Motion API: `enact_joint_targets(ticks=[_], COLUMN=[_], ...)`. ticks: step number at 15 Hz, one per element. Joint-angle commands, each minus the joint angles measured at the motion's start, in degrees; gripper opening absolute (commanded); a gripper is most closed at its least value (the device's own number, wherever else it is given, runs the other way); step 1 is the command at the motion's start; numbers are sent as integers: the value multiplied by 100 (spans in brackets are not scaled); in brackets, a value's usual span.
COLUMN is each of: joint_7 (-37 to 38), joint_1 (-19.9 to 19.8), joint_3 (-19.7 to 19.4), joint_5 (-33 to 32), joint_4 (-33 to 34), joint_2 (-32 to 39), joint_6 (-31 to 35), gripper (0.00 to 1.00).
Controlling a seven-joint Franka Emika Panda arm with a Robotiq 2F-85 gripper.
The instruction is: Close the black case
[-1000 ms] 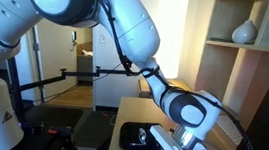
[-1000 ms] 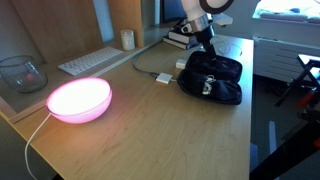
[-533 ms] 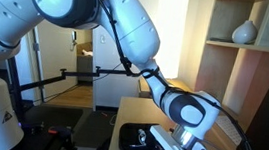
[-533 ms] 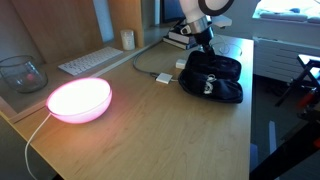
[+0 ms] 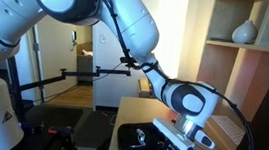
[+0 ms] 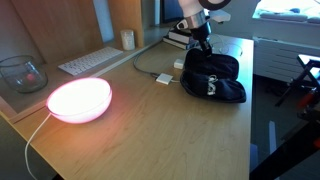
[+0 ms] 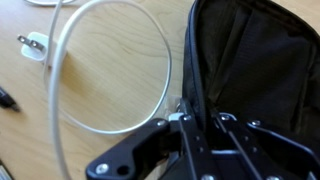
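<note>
Wrist view: gripper sits at the black case rim; whether it clamps, I cannot tell.

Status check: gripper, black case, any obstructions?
Gripper at rim of matte-black hinged case, jaws closing. Case not yet shut. White cable loop beside rim, contact unclear.

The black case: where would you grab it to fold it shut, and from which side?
Probably its thin rim on the half beside the gripper, pinched from above: the case lies open and flat, and that narrow edge stands free to be lifted over the other half.
</note>
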Motion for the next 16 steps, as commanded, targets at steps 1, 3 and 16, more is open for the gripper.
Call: enact_joint_targets(ticks=[1, 3, 16], joint_7=[195, 248, 2383], joint_1=[218, 334, 1663], joint_3=[-55, -49, -39], joint_5=[-186, -299, -1837], joint_4=[-241, -422, -1909], joint_2=[-450, -695, -1706], joint_6=[-112, -34, 18], gripper=[1, 4, 4])
